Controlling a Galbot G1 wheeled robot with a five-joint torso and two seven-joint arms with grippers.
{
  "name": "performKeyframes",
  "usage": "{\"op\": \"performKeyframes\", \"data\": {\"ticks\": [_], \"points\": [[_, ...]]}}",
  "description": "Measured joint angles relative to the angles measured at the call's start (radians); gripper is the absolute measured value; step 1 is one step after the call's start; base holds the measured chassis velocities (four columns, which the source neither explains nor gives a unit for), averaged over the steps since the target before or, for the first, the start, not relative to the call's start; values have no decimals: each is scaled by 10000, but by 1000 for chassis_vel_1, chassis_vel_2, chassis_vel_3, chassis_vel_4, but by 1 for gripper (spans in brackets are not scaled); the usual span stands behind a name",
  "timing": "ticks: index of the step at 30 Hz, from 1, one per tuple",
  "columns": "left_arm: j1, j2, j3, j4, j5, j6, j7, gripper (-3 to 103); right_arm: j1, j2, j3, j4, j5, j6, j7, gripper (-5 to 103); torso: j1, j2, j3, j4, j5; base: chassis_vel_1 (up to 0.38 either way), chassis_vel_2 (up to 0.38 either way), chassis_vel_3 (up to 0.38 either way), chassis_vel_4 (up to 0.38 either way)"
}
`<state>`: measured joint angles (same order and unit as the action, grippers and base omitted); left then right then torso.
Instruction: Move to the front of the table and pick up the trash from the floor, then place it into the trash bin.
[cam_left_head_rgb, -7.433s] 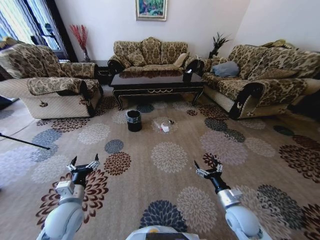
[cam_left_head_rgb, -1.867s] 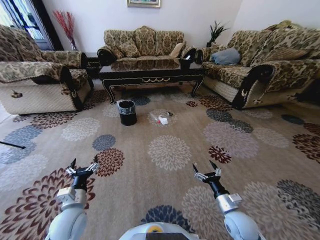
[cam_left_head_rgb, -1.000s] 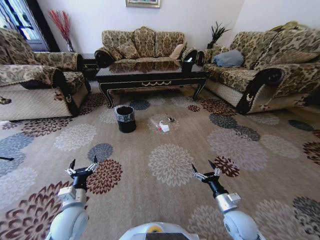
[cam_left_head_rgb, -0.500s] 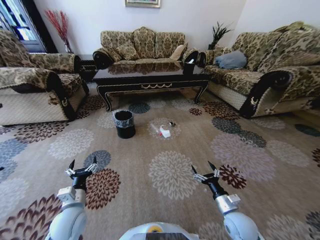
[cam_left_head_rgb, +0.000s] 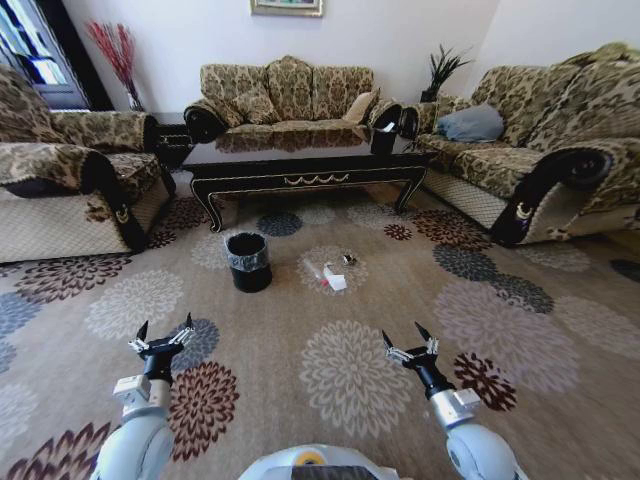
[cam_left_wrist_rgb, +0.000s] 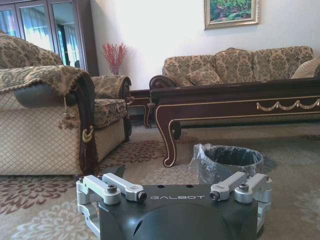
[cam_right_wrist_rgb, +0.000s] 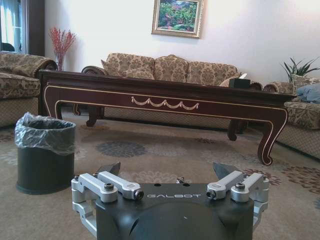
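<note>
Head view shows that the whole room has slid closer since a moment ago, so the robot has rolled nearer to the long, low, shiny dark brown wood surface (cam_left_head_rgb: 305, 170) with curvy legs and a gold swirl on its front edge. That means the drive part of the job looks nearly done, but the picking up has not begun.

The trash (cam_left_head_rgb: 330, 277) lies on the beige carpet floor (cam_left_head_rgb: 400, 300) with big round flowers, in front of the middle of the surface's front edge. It is a little white crumpled bit with something red on it, and a tiny dark scrap just beside it. The bits look light and soft. The small round black bin (cam_left_head_rgb: 247, 261) with a crinkly clear bag folded over its rim stands on the floor near the trash, toward the surface's left front corner.

The left end effector (cam_left_head_rgb: 160, 338) hangs low over the carpet with its shiny metal fingers spread wide and nothing in them. The right end effector (cam_left_head_rgb: 410, 345) is the same, wide and holding nothing. Both are well apart from the trash
</note>
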<state>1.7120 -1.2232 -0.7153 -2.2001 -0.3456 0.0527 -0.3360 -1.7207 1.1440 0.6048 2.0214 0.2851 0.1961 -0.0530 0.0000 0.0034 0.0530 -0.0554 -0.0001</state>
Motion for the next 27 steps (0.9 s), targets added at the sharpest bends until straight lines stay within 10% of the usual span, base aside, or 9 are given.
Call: {"op": "performKeyframes", "data": {"ticks": [27], "points": [[28, 26, -58, -38, -9, 63, -39, 100, -205, 65, 72, 161, -168, 65, -26, 100, 0, 1, 2, 0, 0, -188, 177, 190, -185]]}}
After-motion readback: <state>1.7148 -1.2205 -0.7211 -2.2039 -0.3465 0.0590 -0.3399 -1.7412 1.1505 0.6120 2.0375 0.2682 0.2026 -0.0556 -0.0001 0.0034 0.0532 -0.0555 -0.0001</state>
